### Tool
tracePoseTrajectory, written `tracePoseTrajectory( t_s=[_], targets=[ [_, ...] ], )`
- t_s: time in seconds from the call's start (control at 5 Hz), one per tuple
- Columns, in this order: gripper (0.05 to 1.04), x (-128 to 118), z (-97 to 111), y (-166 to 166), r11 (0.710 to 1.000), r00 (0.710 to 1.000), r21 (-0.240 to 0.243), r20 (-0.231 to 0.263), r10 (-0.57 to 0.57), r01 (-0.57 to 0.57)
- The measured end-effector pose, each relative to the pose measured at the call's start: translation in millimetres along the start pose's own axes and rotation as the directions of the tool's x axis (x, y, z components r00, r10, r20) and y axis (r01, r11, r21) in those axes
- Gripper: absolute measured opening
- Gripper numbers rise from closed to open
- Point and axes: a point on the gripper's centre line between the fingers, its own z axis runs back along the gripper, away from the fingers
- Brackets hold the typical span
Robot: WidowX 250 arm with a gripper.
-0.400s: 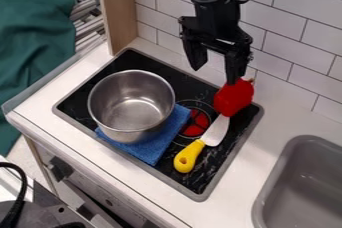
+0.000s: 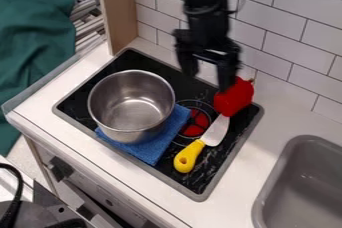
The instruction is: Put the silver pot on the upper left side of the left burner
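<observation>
Above the back of the stove hangs the gripper (image 2: pixel 208 79), open, its two fingers apart with nothing between them. It is to the upper right of the silver pot (image 2: pixel 131 106), not touching it. The pot stands upright on the left part of the black stovetop (image 2: pixel 123 64), its lower right side over a blue cloth (image 2: pixel 155 144). The left burner is hidden, and I cannot tell how the pot sits over it.
A red object (image 2: pixel 234 97) lies at the stove's back right, close to the gripper's right finger. A knife with a yellow handle (image 2: pixel 189 156) lies at the front right of the right burner (image 2: pixel 194 123). The grey sink (image 2: pixel 304 187) is at right, the tiled wall (image 2: pixel 300 37) behind.
The gripper has moved slightly left and a little down. The pot, cloth, knife and red object have stayed where they were.
</observation>
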Motion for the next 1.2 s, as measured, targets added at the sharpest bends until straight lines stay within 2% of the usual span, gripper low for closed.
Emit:
tracePoseTrajectory(
  t_s=[0.2,0.4,0.6,0.8,1.0,1.2],
  targets=[
    [1.01,-10.0,-0.9,21.4,0.999,0.999,-0.036,0.019,0.036,-0.036],
    [1.01,-14.9,2.0,38.6,0.998,0.998,-0.021,0.022,0.061,-0.061],
    [1.01,-22.0,-4.4,41.3,0.998,0.998,-0.022,-0.027,0.049,-0.05],
    [1.01,-27.5,-20.1,29.3,0.999,0.995,-0.019,-0.095,0.04,-0.042],
    [1.01,-34.2,-32.5,14.0,0.999,0.99,-0.028,-0.14,0.028,-0.032],
    [1.01,-34.3,-40.2,10.8,0.998,0.987,-0.015,-0.15,0.059,-0.062]
  ],
)
